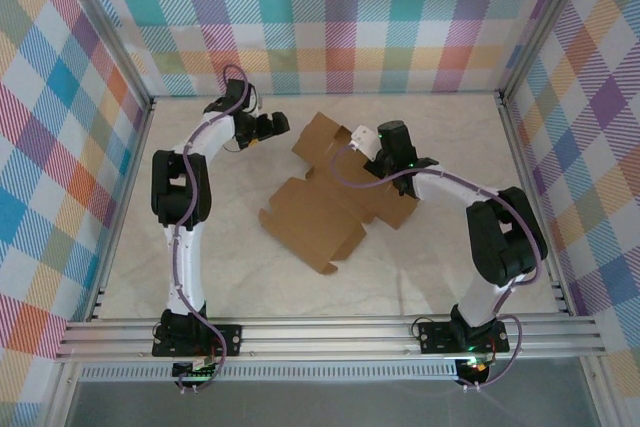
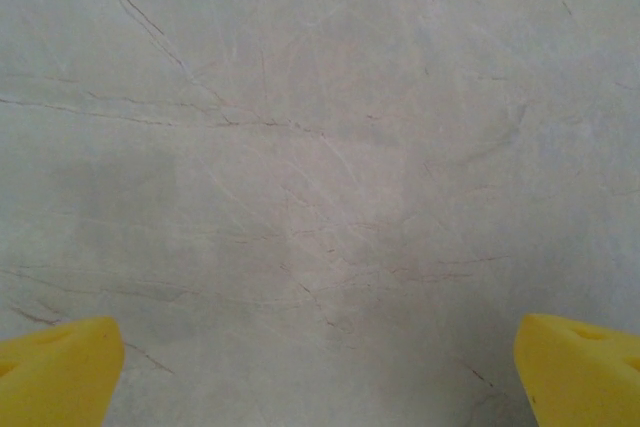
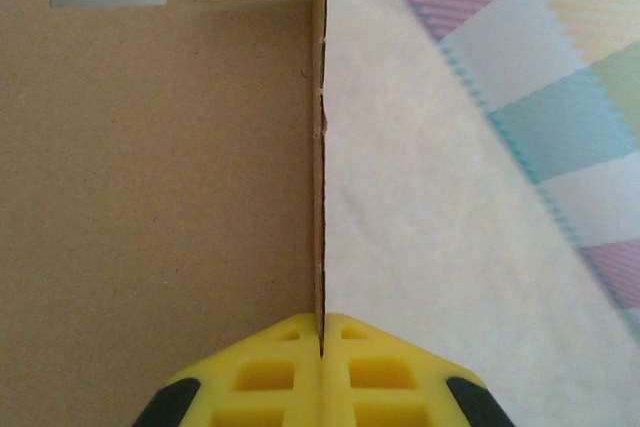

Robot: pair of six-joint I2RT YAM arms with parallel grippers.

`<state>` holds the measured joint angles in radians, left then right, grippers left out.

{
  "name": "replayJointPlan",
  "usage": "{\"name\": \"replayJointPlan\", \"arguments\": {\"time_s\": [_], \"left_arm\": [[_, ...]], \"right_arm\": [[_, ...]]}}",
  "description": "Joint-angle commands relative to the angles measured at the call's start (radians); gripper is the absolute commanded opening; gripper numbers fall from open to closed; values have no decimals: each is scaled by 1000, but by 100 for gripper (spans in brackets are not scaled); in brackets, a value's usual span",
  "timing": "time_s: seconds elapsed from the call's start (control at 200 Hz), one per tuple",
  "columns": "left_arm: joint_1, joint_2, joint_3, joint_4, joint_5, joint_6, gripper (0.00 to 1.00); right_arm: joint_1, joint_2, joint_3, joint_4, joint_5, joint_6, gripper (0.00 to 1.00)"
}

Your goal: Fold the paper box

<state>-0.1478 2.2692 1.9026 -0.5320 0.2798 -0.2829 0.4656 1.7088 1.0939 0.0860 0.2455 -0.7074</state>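
paper box (image 1: 330, 209) lies mid-table as a mostly flat die-cut sheet, its back-right part under the right arm. right gripper (image 3: 321, 332) is clamped on a thin cardboard flap seen edge-on, yellow fingers (image 3: 270, 372) pressed together either side of it. left gripper (image 2: 320, 372) has jaws wide apart over bare table (image 2: 320, 147), back-left, clear of the sheet

The paper box (image 1: 335, 202) is plain brown, unprinted. The table (image 2: 320, 147) is off-white with fine dark veins like marble. The walls (image 1: 330, 7) carry a pastel plaid of pink, teal, yellow, orange and purple on white. The left gripper (image 2: 320, 387) has bright yellow fingers (image 2: 575, 372); the right gripper (image 3: 321, 342) is yellow with black lower corners. Both arms (image 1: 185, 187) are white and black, with purple cables (image 1: 440, 179).
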Motion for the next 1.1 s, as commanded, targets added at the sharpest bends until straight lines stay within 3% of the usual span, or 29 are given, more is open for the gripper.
{"name": "replayJointPlan", "arguments": {"time_s": [0.0, 0.355, 0.485, 0.73, 0.89, 1.095], "left_arm": [[11, 4, 21, 13, 22, -5, 100], [11, 49, 19, 98, 86, 2, 100], [8, 65, 28, 110, 112, 23, 100], [2, 50, 12, 113, 147, 127, 100], [-9, -24, -95, 210, 363, 244, 100], [-43, -136, -254, 358, 438, 360, 98]], "right_arm": [[35, -29, -6, 116, 110, -125, 0], [100, -87, -40, 224, 173, -217, 0], [115, -104, -61, 245, 163, -264, 6], [123, -115, -62, 247, 163, -279, 2], [123, -114, -53, 223, 153, -277, 2], [124, -107, -40, 189, 145, -261, 2]]}}
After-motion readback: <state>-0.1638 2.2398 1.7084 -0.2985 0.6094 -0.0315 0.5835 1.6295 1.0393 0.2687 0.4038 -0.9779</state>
